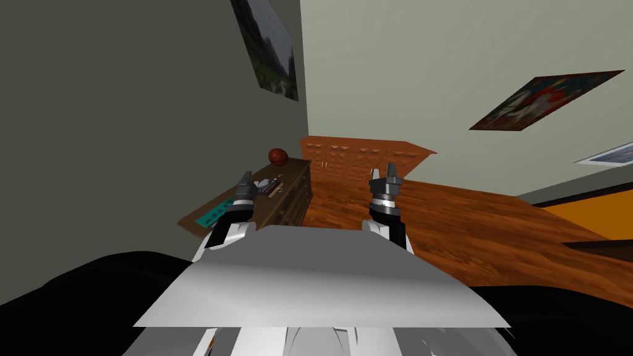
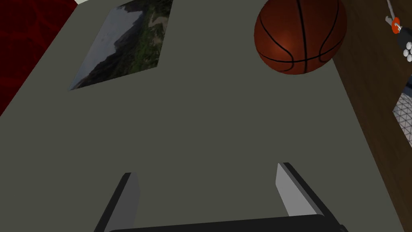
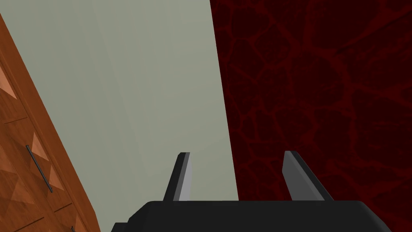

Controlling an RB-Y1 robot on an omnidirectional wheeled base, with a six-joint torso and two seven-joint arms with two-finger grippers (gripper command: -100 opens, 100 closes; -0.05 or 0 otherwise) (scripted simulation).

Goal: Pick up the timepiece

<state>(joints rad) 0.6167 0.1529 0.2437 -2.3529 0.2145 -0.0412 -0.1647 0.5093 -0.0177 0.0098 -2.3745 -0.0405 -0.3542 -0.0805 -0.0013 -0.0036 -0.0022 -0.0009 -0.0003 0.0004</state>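
A dark wooden dresser (image 1: 294,168) stands against the grey wall on my left. On its top lies a small white and grey object (image 1: 266,183), whose faceted white edge (image 2: 404,121) also appears in the left wrist view; I cannot tell whether it is the timepiece. My left gripper (image 1: 246,179) (image 2: 209,193) hovers over the dresser top just short of that object, open and empty, facing the wall. My right gripper (image 1: 386,170) (image 3: 241,177) is raised over the floor to the right of the dresser, open and empty.
A basketball (image 1: 278,156) (image 2: 299,34) rests at the dresser's far end. Pens (image 1: 276,185) and a teal flat item (image 1: 216,213) also lie on top. A low orange-brown cabinet (image 1: 365,157) (image 3: 24,161) stands against the far wall, with wooden floor (image 1: 470,216) between.
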